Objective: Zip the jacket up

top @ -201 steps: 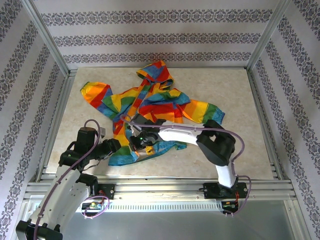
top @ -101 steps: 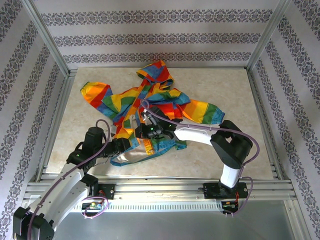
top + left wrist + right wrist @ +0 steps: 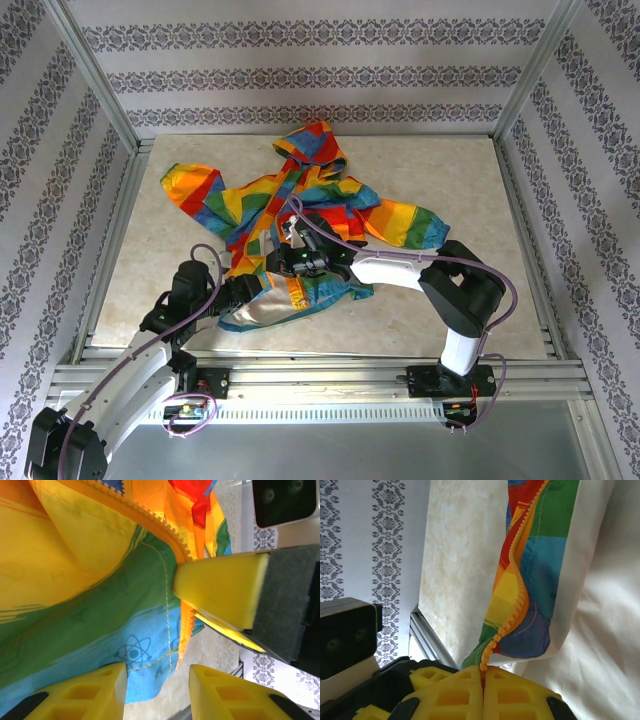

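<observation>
The rainbow-striped jacket (image 3: 322, 196) lies spread on the table, hood away from me, its front open and pale lining (image 3: 600, 615) showing. My right gripper (image 3: 293, 264) is shut on the lower end of the orange zipper (image 3: 518, 605), and the toothed tape runs straight out of its closed fingertips (image 3: 470, 680). My left gripper (image 3: 250, 291) stands open just below the blue hem (image 3: 145, 655). The loose zipper end (image 3: 184, 630) hangs above the gap between its fingers (image 3: 95, 692). The right gripper's yellow pad (image 3: 220, 587) pinches the zipper right above them.
The marble-look table (image 3: 421, 322) is ringed by an aluminium frame (image 3: 320, 350) and patterned walls. The two grippers sit very close together at the jacket's lower front edge. The jacket's sleeves reach out to the left (image 3: 185, 185) and right (image 3: 410, 222).
My right gripper has pulled the zipper end up and away from the near edge. My left arm has reached in toward the hem, close under the right gripper.
</observation>
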{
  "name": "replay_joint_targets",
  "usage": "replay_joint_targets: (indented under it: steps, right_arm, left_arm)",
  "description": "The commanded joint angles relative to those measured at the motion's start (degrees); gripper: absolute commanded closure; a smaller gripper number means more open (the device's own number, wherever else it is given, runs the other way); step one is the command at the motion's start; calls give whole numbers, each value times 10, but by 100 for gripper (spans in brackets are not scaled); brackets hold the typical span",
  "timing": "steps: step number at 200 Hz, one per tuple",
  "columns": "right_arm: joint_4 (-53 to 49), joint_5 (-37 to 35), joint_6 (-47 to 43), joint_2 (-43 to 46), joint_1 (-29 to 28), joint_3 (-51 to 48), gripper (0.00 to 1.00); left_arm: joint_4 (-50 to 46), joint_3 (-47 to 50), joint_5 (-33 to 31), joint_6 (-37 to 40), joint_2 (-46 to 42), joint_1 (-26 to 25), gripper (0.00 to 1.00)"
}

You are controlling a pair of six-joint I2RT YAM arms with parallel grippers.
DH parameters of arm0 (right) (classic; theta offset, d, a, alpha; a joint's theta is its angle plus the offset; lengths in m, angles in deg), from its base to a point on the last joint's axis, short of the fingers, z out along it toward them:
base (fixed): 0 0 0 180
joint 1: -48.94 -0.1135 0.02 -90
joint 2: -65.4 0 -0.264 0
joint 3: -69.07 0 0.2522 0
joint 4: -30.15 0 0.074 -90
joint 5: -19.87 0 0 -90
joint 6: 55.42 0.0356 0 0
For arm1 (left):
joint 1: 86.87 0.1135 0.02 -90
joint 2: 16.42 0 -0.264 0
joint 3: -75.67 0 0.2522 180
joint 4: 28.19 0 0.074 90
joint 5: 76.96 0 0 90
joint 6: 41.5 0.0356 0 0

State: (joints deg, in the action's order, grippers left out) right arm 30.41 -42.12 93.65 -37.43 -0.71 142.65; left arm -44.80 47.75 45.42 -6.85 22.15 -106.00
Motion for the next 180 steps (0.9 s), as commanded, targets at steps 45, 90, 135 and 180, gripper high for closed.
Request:
replay_joint_targets:
  steps: [45,90,135,180]
  right_arm:
    - [41,15,31,-15,-12,-9,100]
    - [50,14,45,-19,-14,-14,100]
    - [55,13,52,-17,-16,-20,100]
    - [45,8,45,-11,-19,-20,100]
  left_arm:
    - [132,41,-7,-56,-12,-7,61]
    - [165,59,-6,-76,-20,-7,61]
    - [172,64,-4,-85,-23,-7,70]
    - [178,68,5,-90,-25,-7,85]
